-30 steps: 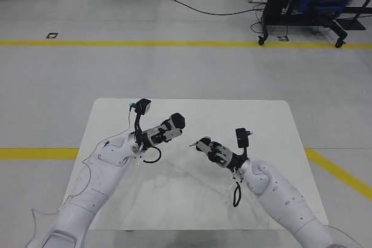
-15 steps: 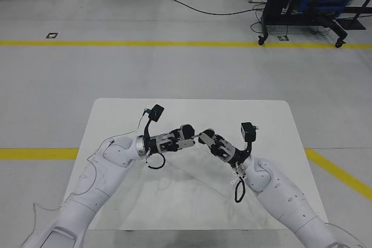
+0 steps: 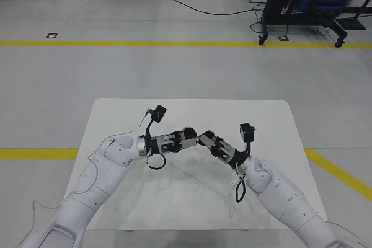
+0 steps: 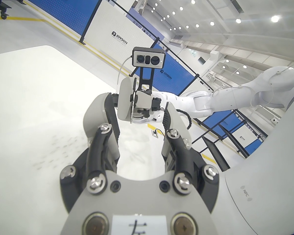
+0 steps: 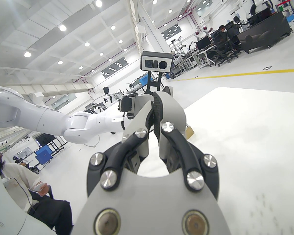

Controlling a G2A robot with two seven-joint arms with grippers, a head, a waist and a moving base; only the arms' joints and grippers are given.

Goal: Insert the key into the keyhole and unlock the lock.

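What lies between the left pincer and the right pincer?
A thin part, held by the right pincer. In the top view the left pincer and right pincer meet tip to tip above the table.

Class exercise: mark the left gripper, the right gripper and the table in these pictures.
left gripper (image 4: 138, 105), left wrist view, gap midway between its parted fingertips.
right gripper (image 5: 156, 96), right wrist view, where its closed fingertips meet.
table (image 3: 260, 118), top view, bare white top near the far edge.
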